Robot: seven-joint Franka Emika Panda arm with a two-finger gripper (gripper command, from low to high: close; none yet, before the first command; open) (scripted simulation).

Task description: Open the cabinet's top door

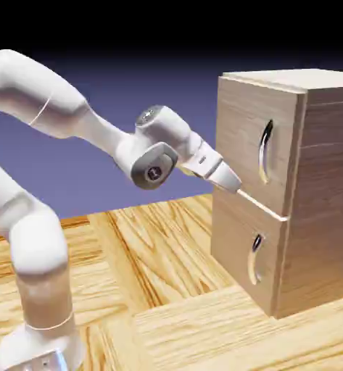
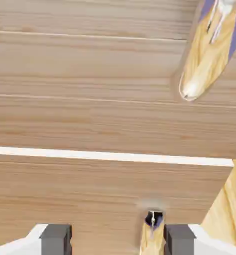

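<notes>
Cabinet's (image 1: 315, 188) top door (image 1: 254, 141) sits closed while the gripper (image 1: 236, 187), fingers spread and holding nothing, hovers near its lower edge.

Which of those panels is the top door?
Find the light-wood cabinet on the exterior view's right. Its front has two stacked panels; the top door is the upper one. It is larger and squarer, with a longer curved silver handle.

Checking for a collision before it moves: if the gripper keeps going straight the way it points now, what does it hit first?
Probably the cabinet front: the gripper aims at the seam under the top door, not its handle. Depth is unclear.
</notes>
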